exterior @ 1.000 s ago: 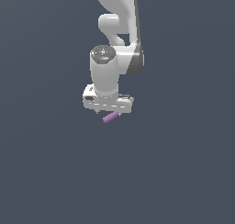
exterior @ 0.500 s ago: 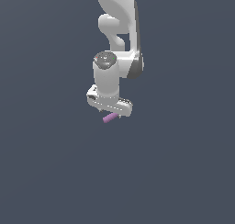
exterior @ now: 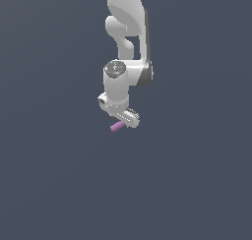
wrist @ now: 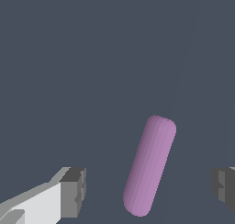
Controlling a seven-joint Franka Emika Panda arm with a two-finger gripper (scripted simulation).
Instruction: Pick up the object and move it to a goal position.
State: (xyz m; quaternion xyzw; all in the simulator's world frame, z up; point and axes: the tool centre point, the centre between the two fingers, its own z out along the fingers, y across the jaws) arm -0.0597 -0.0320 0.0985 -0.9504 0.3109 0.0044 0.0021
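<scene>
Here the pink-purple peg (wrist: 150,165) lies just below the centre of the exterior frame (exterior: 117,127), its matte side bare and untouched. In the wrist picture it sits between the two dark fingertips (wrist: 75,192), well apart from each of them, so nothing grips it. The claw (exterior: 124,117) stands spread wide, empty, with its jaws on either side of the peg and clear space on both flanks.

As a judgement, the task is at its early part: the approach looks about made, the claw is lined up over the peg, but closing, lifting and carrying to a goal all remain. No goal marker shows in either picture.

The peg's long axis runs on a slant. In the exterior view it goes from lower left up to the right, one end hidden under the claw. In the wrist picture it leans from near the bottom edge upward and a little rightward.

The flat dark grey surface (exterior: 197,185) spreads around it.
</scene>
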